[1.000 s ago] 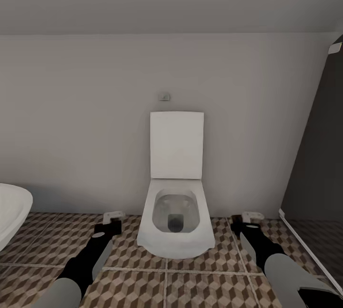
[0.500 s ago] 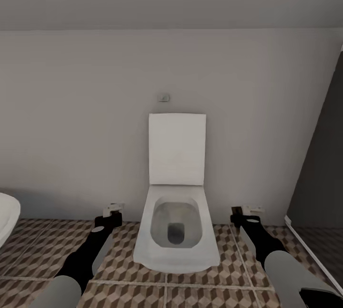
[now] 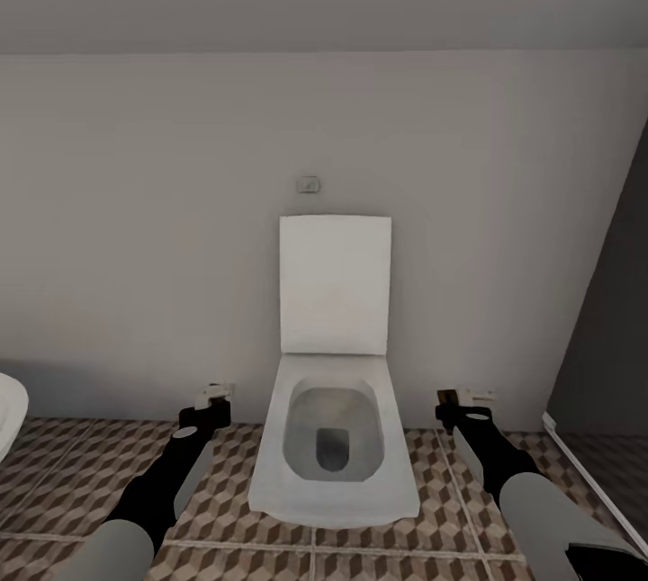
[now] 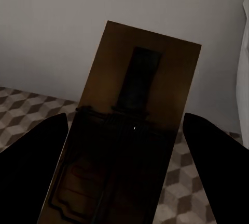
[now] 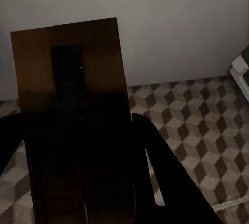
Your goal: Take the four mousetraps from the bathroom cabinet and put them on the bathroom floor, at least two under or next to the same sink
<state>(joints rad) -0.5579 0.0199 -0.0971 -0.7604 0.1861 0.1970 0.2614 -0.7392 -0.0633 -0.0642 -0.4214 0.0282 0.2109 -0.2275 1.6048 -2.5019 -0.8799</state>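
in our left hand [image 4: 127, 182] a mousetrap [image 4: 129, 130] sits gripped between the two dark fingers [image 4: 31, 156] – a tan board with dark wire and a faint red outline near its lower end, standing out ahead of the hand. our right hand [image 5: 78, 182] grips a second mousetrap [image 5: 72, 94] the same way, its board running up past the fingers [image 5: 161, 177]. in the head view both hands are held low and forward, the left hand [image 3: 209, 403] to one side of the toilet [image 3: 333, 446] and the right hand [image 3: 461, 406] to the other, each with a small pale piece at its tip that we take for the carried trap

below and around them lies the bathroom floor [image 3: 90, 464] with its brown and beige cube tiles, running up to the plain grey wall [image 3: 162, 248]. the toilet stands straight ahead with its lid up. at the far left edge of the head view a curved white rim shows – the sink [image 3: 7, 410], as we read it. a dark panel [image 3: 612, 311] closes the right side

as we judge it, two of the four traps are out of the cabinet and in hand, none yet set down in these views. what is left: lower these two onto the tiles, best under or beside that sink, then fetch the other two and lay them on the same floor
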